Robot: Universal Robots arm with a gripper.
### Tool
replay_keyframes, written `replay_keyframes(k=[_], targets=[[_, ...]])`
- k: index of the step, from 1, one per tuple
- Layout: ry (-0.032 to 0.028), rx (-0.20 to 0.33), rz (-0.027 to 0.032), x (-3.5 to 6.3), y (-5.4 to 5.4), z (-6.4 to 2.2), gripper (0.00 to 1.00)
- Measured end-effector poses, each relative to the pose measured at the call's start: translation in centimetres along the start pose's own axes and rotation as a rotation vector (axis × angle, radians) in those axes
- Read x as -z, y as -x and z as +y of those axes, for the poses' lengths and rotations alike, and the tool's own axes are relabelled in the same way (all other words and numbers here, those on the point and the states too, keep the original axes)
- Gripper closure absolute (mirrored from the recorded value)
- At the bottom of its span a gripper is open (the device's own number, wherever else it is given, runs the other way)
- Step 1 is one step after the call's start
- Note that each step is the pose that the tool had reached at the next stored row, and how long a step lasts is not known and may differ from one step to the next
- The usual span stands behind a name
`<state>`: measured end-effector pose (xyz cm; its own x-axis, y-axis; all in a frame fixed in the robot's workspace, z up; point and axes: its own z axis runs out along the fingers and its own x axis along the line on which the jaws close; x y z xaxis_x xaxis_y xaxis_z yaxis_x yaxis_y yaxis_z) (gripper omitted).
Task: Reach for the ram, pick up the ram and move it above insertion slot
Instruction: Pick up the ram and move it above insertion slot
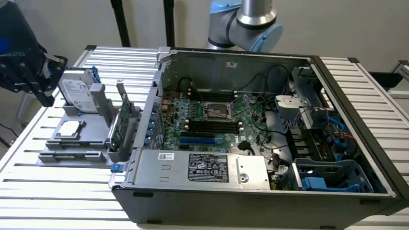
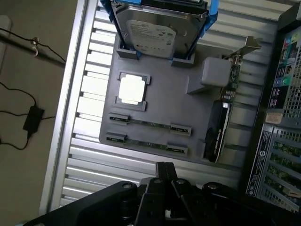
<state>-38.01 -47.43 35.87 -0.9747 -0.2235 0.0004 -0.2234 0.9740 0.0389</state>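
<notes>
Closed gripper [image 2: 164, 168], ram [image 2: 149, 125] seemingly slotted in grey holder [image 2: 160, 101]

1. You are seeing soft, even light in the exterior view, and the pale wall [image 1: 338, 28] is reading bright.
2. The processor chip [image 2: 131, 89] is glaring to flat white in the wrist view, washing out its surface.
3. The table slats [image 2: 87, 101] just beside it are blowing out too.
4. The computer case [image 1: 211, 60] is holding shadow in its deeper corners.
5. The gripper [image 2: 164, 165] is showing near-black, giving you little detail.
</notes>
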Motion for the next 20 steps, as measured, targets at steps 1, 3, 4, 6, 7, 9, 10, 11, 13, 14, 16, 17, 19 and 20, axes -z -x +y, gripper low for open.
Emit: replay_keyframes(k=[1,3,4,6,7,9,10,11,13,14,16,17,19,20], targets=[[0.0000,0.019,0.0006,0.00,0.00,0.00,0.89],[0.0000,0.054,0.0020,0.00,0.00,0.00,0.89],[0.0000,0.072,0.0026,0.00,0.00,0.00,0.89],[-0.0001,0.110,0.0041,0.00,0.00,0.00,0.89],[-0.0001,0.127,0.0047,0.00,0.00,0.00,0.89],[-0.0001,0.163,0.0060,0.00,0.00,0.00,0.89],[-0.0001,0.181,0.0067,0.00,0.00,0.00,0.89],[-0.0001,0.201,0.0074,0.00,0.00,0.00,0.89],[-0.0001,0.236,0.0087,0.00,0.00,0.00,0.89],[-0.0002,0.254,0.0093,0.00,0.00,0.00,0.89],[-0.0002,0.290,0.0107,0.00,0.00,0.00,0.89],[-0.0003,0.308,0.0114,0.00,0.00,0.00,0.89],[-0.0003,0.345,0.0127,0.00,0.00,0.00,0.89],[-0.0003,0.364,0.0133,0.00,0.00,0.00,0.89]])
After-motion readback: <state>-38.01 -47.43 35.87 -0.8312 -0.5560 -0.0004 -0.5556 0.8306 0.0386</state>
